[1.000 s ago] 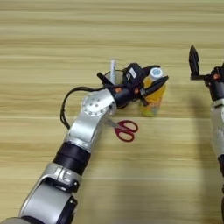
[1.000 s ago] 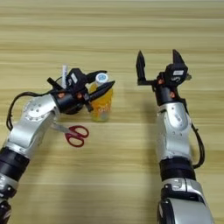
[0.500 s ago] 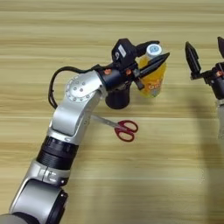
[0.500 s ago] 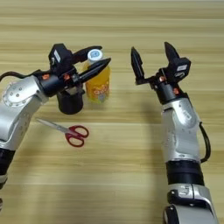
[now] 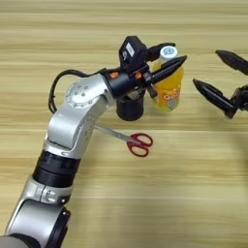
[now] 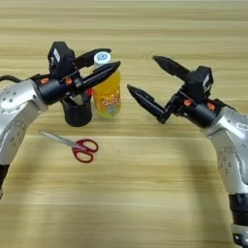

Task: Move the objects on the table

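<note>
The small bottle of orange drink [image 6: 107, 94] hangs upright above the table [image 6: 145, 193], held by my left gripper. Its white cap [image 6: 101, 57] sits between the two black fingers of my left gripper [image 6: 114, 57]. One finger passes behind the cap and the other crosses in front of the neck, and they grip it. That gripper is mostly shut. To the right of the bottle my right gripper [image 6: 142, 72] is wide open, its fingers pointing left at the bottle with a gap still between them and it.
A black cylindrical cup [image 6: 77, 110] stands just left of the bottle, under my left wrist. Red-handled scissors [image 6: 80, 146] lie in front of the cup, blades pointing left.
My left gripper has risen, lifting the bottle by its neck. My right gripper has tilted and moved left toward the bottle.
</note>
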You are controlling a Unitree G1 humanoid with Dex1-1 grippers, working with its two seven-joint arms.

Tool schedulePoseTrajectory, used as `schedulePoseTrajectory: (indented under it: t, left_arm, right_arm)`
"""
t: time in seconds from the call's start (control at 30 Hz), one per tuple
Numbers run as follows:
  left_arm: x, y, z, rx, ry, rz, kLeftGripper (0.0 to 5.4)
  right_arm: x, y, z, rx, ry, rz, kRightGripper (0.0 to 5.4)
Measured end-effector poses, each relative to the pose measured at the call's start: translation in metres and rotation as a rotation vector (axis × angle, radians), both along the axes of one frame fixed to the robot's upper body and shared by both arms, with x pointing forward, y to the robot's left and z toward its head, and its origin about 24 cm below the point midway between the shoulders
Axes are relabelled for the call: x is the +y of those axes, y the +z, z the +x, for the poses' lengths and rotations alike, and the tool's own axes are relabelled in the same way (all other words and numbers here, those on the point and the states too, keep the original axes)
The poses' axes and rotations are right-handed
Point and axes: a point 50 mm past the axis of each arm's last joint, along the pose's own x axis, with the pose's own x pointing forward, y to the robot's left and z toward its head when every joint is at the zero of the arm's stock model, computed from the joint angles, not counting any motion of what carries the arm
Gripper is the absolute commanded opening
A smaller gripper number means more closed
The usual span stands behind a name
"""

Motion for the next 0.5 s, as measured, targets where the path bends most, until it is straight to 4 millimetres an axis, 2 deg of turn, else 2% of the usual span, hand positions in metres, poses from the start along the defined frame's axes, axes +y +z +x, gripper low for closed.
schedulePoseTrajectory:
  t: [0.3,0.5]
  left_arm:
    - [0.002,-0.003,-0.001,0.031,-0.023,0.035,1.73]
    - [-0.001,-0.004,-0.003,0.034,-0.052,0.049,1.73]
  right_arm:
    - [0.007,-0.013,-0.006,0.133,0.150,-0.144,5.40]
    - [0.018,-0.020,-0.002,0.182,0.209,-0.210,5.40]
